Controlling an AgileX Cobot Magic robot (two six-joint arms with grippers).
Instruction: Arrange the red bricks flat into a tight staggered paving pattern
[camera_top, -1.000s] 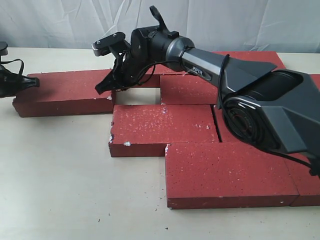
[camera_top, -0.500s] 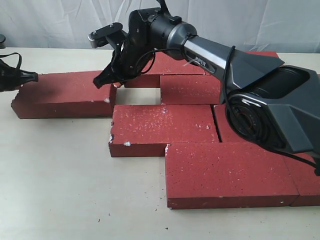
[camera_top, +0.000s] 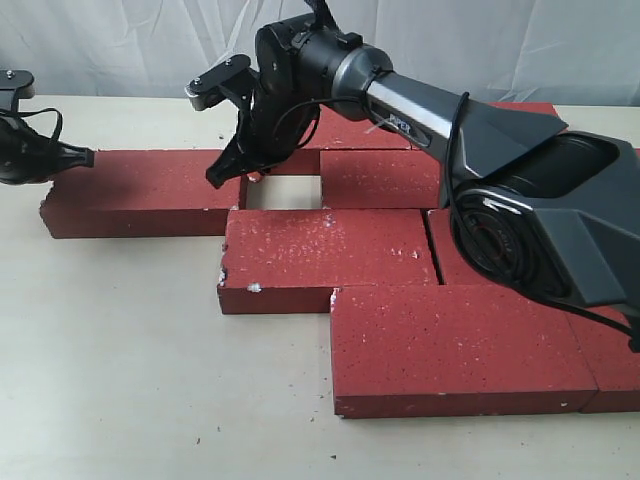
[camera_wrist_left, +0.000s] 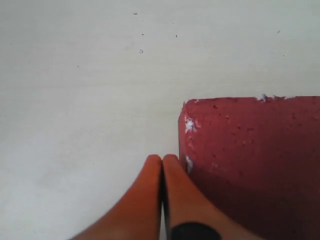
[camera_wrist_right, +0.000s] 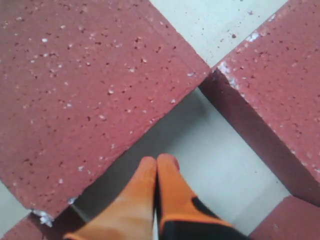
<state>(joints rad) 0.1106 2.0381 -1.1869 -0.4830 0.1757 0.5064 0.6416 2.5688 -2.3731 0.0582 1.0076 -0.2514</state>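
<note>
Exterior view: the loose brick (camera_top: 140, 185) lies flat on the desk (camera_top: 120, 350), just left of the paved bricks (camera_top: 330, 250). The left claw (camera_top: 86, 157) and right claw (camera_top: 218, 176), each pinched together and empty, sit at its ends, perhaps touching. It looks heavy, stiff and chip-prone; shove the end faces, not the corners.

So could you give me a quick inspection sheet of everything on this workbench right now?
Surface: pale matt table.
Job's things: red bricks lying flat in staggered rows; the left brick is separated from its row by a square gap.
Clutter: a few tiny dark specks.
Grippers: left gripper shut, empty, at the left brick's outer end; right gripper shut, empty, tips down at the gap.
Cables: thin black cables looped at both wrists.
Surroundings: white cloth backdrop.
</note>
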